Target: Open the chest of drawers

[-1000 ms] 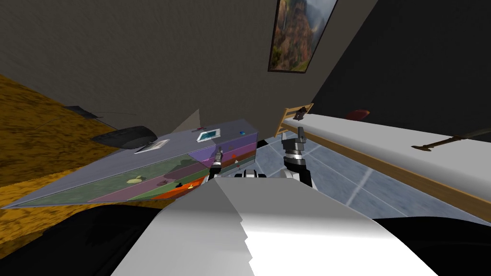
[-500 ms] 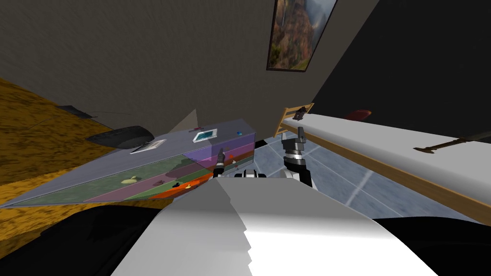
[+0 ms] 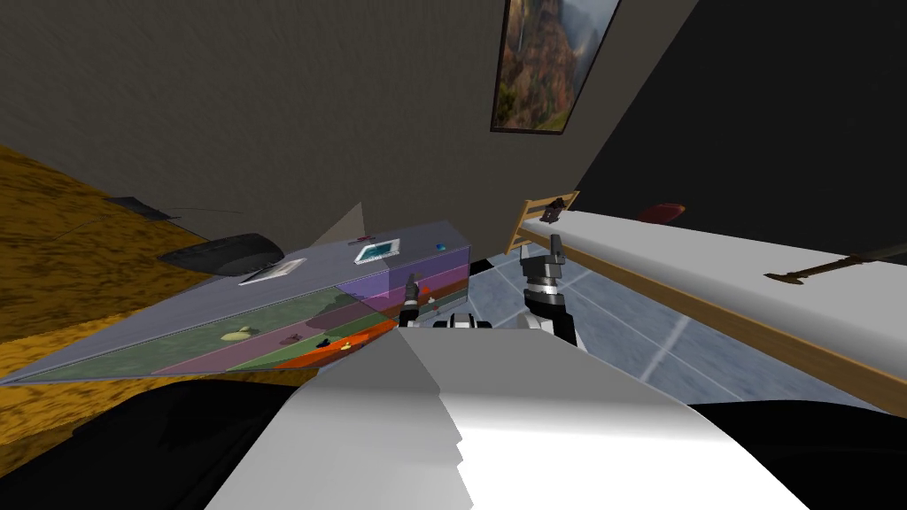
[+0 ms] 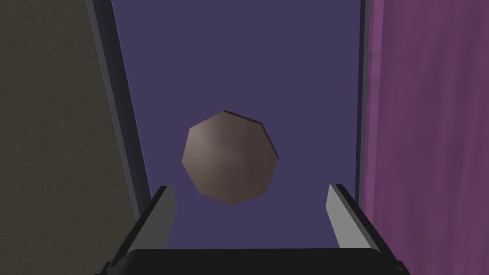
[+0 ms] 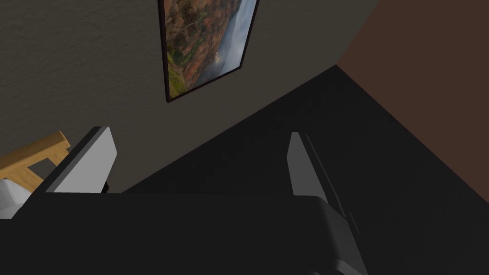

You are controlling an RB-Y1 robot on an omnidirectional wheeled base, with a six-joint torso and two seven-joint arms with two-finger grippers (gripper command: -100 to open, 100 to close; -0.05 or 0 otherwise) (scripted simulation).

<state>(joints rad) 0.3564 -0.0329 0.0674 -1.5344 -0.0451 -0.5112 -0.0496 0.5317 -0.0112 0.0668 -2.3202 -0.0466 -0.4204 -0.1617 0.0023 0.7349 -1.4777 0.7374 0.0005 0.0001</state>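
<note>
The chest of drawers lies slanted at the left of the head view, with a grey-violet top and violet, green and orange drawer fronts. My left gripper is at its violet end. In the left wrist view a faceted grey-brown knob sits on an indigo drawer front, just ahead of my left gripper. The fingers stand open on either side of the knob and are apart from it. My right gripper is raised beside the bed, open and holding nothing.
A magenta drawer front adjoins the indigo one. On the chest top lie a teal tablet and a white sheet. A wooden-framed bed runs along the right. A dark rounded object shows above the far left edge of the chest top.
My left gripper has crept a little to the right along the violet drawer fronts. The head view has shifted slightly. The right arm has stayed still.
</note>
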